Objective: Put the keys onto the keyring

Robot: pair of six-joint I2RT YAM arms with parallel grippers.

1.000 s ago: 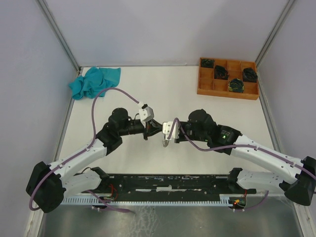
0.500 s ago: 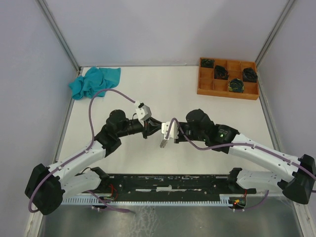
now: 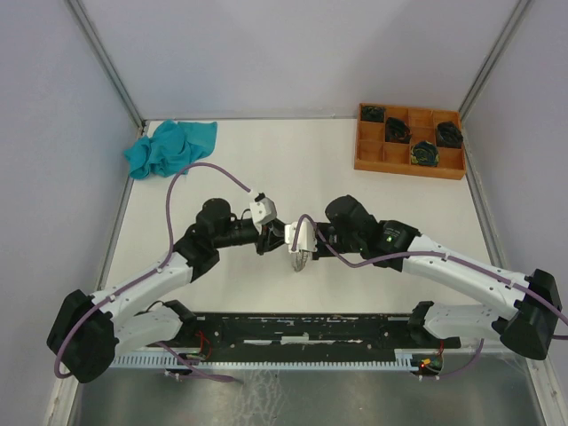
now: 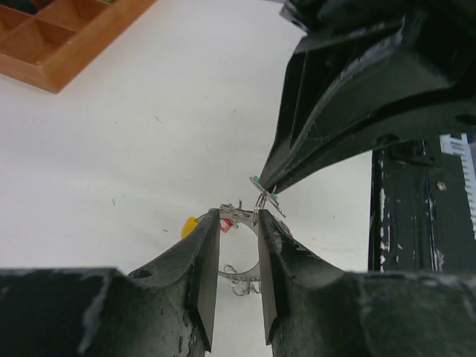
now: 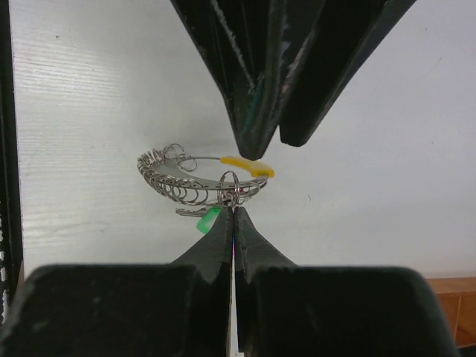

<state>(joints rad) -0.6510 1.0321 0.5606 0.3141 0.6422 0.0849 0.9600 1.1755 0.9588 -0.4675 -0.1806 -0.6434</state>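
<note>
Catching the light between the two grippers at mid-table, the keyring (image 5: 182, 192) shows in the right wrist view as a flattened oval of fine wire coils. Its long axis runs across the picture and its yellow tag (image 5: 249, 166) points to the right. From above it is only a narrow ribbed strip running toward the near edge, and whether it touches the table (image 3: 355, 189) cannot be told. It looks light, springy and slippery, liable to swing or twist, so a pinch on the stiff band beside the tag seems the safest hold. The right gripper (image 5: 233, 214) is pinched fully shut at the ring's near rim. Green plastic pokes out beside its tip, so it appears to hold the green-tagged key (image 5: 204, 221) against the coils. A red tag (image 4: 225, 224) sits close by. The left gripper (image 5: 269, 147) comes in from the opposite side, fingers (image 4: 207, 253) parted a little, flanking the ring with nothing clamped.
</note>
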